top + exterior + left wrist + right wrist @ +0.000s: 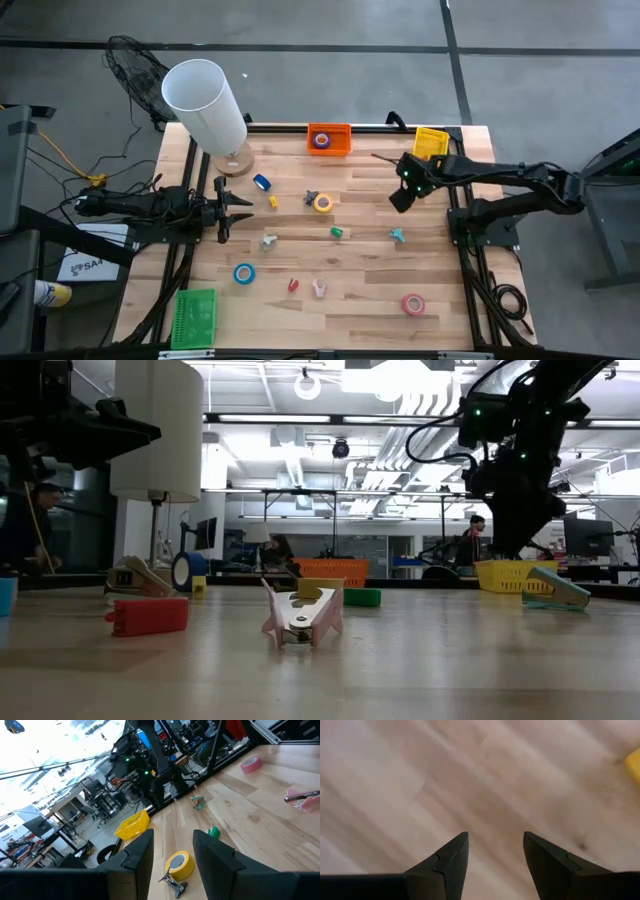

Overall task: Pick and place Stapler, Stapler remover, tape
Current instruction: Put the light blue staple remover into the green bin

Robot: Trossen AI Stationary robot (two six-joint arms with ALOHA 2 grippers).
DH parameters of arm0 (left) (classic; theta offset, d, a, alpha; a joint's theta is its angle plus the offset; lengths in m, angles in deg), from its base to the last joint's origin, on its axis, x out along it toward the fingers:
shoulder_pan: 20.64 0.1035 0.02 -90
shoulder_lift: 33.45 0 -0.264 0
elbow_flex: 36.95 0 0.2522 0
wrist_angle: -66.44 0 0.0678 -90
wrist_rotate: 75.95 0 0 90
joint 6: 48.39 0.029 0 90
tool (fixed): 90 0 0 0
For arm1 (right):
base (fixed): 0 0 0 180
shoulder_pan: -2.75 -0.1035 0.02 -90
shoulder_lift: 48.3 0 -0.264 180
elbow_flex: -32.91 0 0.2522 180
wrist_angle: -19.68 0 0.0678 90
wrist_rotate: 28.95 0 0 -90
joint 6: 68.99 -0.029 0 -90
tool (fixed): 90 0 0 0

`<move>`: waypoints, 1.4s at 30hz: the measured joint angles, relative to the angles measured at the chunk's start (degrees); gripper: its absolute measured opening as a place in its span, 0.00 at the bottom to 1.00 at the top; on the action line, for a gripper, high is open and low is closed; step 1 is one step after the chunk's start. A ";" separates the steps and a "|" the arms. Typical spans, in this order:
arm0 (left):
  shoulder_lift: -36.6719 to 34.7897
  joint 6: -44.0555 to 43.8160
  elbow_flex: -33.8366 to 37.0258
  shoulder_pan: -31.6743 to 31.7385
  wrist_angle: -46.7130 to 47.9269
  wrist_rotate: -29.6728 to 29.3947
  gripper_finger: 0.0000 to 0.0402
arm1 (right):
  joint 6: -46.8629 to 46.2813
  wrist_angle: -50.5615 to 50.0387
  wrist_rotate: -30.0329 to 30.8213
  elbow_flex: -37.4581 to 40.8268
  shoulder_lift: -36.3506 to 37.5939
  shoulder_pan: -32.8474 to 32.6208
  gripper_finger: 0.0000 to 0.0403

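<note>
Fingers of the right gripper (492, 865) stand spread with nothing between them, only bare wooden table (440, 270) planks beneath. In the high view this gripper (400, 195) hangs over the table's far right part, near the yellow basket (431, 142), its arm bent back at the elbow toward the right edge.

The left gripper (243, 208) is raised and level at the left edge, pointing inward, fingers parted and empty; its wrist view looks past them at a yellow tape roll (180, 865) with a dark stapler remover (173, 883) touching it.

Other tape rolls: blue (244, 273) near the left front, pink (413, 303) at the right front, another blue (262, 183) by the white lamp (205, 103), and one inside the orange basket (329, 139).

No writing on these things can be read.
</note>
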 joint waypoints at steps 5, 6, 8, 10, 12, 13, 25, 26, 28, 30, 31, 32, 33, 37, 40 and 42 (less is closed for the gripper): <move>0.00 0.00 0.00 0.00 0.00 -0.02 0.34 | -4.44 -2.73 -0.07 0.00 0.00 -5.66 0.45; 0.01 -0.01 0.00 0.00 0.00 0.00 0.34 | -5.41 -3.04 -0.09 0.00 0.00 -6.85 0.45; 0.00 0.00 0.00 0.00 0.00 0.00 0.34 | -7.47 -3.43 -0.13 0.00 0.00 -9.28 0.45; 0.02 0.00 0.00 0.00 0.00 0.00 0.34 | -9.32 -3.46 -0.17 0.00 0.00 -11.78 0.45; 0.02 -0.01 0.00 0.00 0.00 0.00 0.34 | -11.18 -3.43 -0.45 0.00 0.00 -14.32 0.45; 0.00 -0.01 0.00 0.00 0.00 -0.01 0.34 | -12.03 -3.45 -0.69 0.00 0.00 -15.61 0.45; 0.00 0.00 0.00 0.00 0.00 -0.02 0.34 | -22.80 -3.64 1.20 0.03 0.00 -29.71 0.45; 0.00 -0.02 0.00 0.00 0.00 -0.02 0.34 | -23.67 -3.32 2.37 0.20 0.00 -30.94 0.45; 0.00 0.00 0.00 0.00 0.00 -0.02 0.34 | -25.39 -2.23 4.37 0.98 0.00 -33.22 0.45; 0.00 0.00 0.00 0.00 0.00 0.00 0.34 | -27.27 -0.85 4.89 2.26 0.00 -35.19 0.45; 0.00 0.00 0.00 0.00 0.00 -0.01 0.34 | -28.39 0.18 4.87 3.07 0.00 -36.12 0.45; 0.02 0.00 0.00 0.00 0.00 -0.01 0.34 | -29.44 1.46 4.92 3.99 0.00 -36.99 0.45; 0.00 0.00 0.00 0.00 0.00 -0.02 0.34 | -30.55 2.66 4.96 4.91 0.00 -37.83 0.45; 0.00 -0.02 0.00 0.00 0.00 0.00 0.34 | -33.09 8.57 6.49 8.95 0.00 -40.68 0.45; 0.00 0.00 0.00 0.00 0.00 -0.01 0.34 | -33.59 12.21 8.13 11.34 0.00 -42.09 0.45; 0.01 -0.01 0.00 0.00 0.01 0.00 0.34 | -33.63 14.79 9.60 12.71 0.00 -42.76 0.45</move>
